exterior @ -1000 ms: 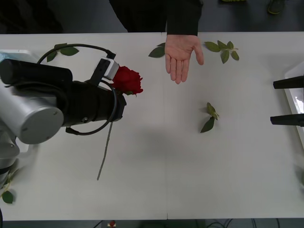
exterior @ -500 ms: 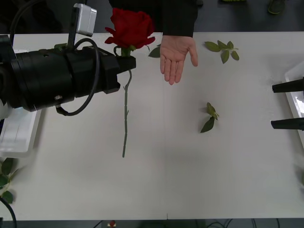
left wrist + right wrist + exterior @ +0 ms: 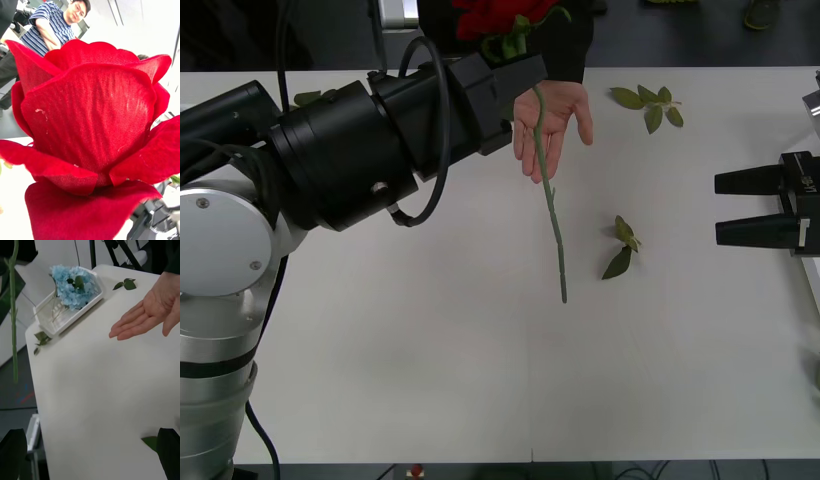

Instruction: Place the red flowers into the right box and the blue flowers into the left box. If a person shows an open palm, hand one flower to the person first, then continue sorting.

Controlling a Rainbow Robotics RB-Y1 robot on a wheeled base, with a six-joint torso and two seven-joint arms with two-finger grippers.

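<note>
My left gripper (image 3: 520, 78) is shut on a red flower's stem just under the bloom (image 3: 502, 14), held high over the table's far side. The long green stem (image 3: 552, 215) hangs down across the person's open palm (image 3: 556, 118). In the left wrist view the red bloom (image 3: 90, 131) sits right at the camera. My right gripper (image 3: 725, 206) waits open at the table's right side. The right wrist view shows blue flowers (image 3: 73, 287) lying in the left box (image 3: 56, 329), the palm (image 3: 144, 320) and the hanging stem (image 3: 14, 318). The right box is mostly out of view.
Loose green leaf sprigs lie on the white table (image 3: 480, 380): one near the middle right (image 3: 623, 246), one at the far right (image 3: 648, 102), one far left (image 3: 308, 98). More leaves (image 3: 41, 338) lie beside the left box.
My left arm has lifted the red flower and swung it right, so the stem now hangs over the person's palm. My right gripper has moved a little leftward.
</note>
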